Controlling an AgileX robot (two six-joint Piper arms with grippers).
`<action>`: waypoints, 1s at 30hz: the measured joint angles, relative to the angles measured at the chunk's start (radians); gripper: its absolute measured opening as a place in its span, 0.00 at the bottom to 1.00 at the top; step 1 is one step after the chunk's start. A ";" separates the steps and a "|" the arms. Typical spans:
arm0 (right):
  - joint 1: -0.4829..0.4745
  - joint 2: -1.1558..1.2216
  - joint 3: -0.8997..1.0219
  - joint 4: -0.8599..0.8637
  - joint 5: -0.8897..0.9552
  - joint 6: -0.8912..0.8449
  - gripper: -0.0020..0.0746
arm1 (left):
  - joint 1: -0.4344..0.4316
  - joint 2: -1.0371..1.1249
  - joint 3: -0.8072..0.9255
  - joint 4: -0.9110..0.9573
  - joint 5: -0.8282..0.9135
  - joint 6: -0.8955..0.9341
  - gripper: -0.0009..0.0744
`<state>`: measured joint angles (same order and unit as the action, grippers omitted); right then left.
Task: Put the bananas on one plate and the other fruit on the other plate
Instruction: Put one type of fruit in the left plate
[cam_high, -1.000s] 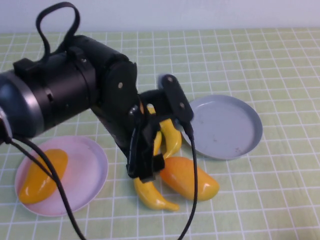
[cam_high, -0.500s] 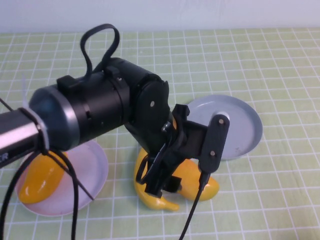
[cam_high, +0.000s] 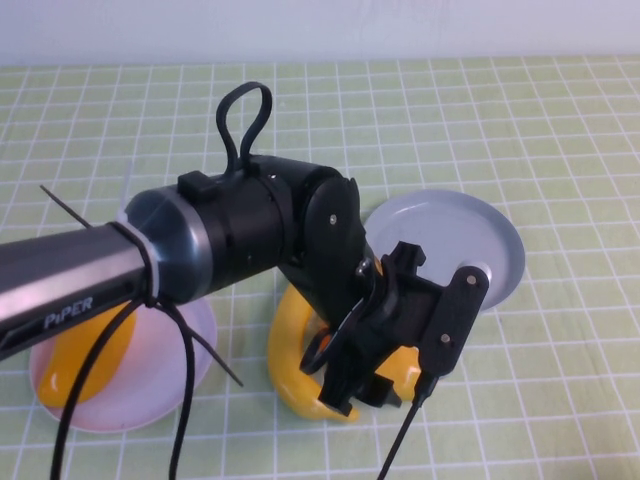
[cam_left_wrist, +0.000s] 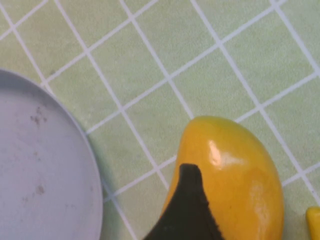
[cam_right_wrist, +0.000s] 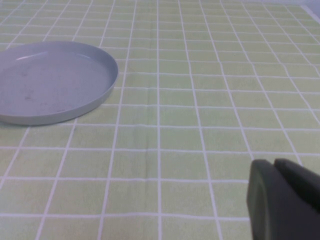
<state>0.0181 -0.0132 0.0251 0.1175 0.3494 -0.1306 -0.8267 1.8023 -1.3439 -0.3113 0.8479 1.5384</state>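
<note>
- Looking down at the table (cam_high: 560, 400), I saw the left gripper (cam_high: 390, 375) low over the fruit pile in the middle, jaws spread wide astride the orange mango (cam_left_wrist: 235, 175). One dark fingertip (cam_left_wrist: 187, 210) lay against its skin. The jaws had closed in and stopped, so I judged the mango held.
- The right gripper (cam_right_wrist: 285, 200) sat off to the side near the table, fingers together, empty.
- That mango lay on the cloth just beside the grey plate (cam_high: 490, 240), apart from it.
- The second mango (cam_high: 70, 360) already lay on the pink plate (cam_high: 150, 405).
- One banana (cam_high: 285, 355) curved on the cloth under the left arm (cam_high: 200, 250), touching or nearly touching the gripper. The other banana was hidden by the arm.
- The grey plate was bare.
- Handling guess: the mango looked glossy, hard and plastic-like, probably light and slippery, not fragile. The rounded sides could squirt out of a pinch.
- Best hold, I reckoned: across the fat middle, jaws square to its long axis, not near a tapered end.
- Writing: "PiPER" in white on the left arm's grey tube (cam_high: 75, 312). No labels on fruit or plates.
</note>
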 joint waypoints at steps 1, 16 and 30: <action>0.000 0.000 0.000 0.000 0.000 0.000 0.00 | 0.000 0.004 0.000 -0.010 -0.006 0.002 0.70; 0.000 0.000 0.000 0.000 0.000 0.000 0.00 | 0.000 0.030 0.000 0.019 -0.026 0.009 0.79; 0.000 0.000 0.000 0.000 0.000 0.000 0.00 | 0.000 0.118 0.000 0.074 -0.088 0.009 0.80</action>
<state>0.0181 -0.0132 0.0251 0.1175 0.3494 -0.1306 -0.8267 1.9207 -1.3439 -0.2378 0.7602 1.5476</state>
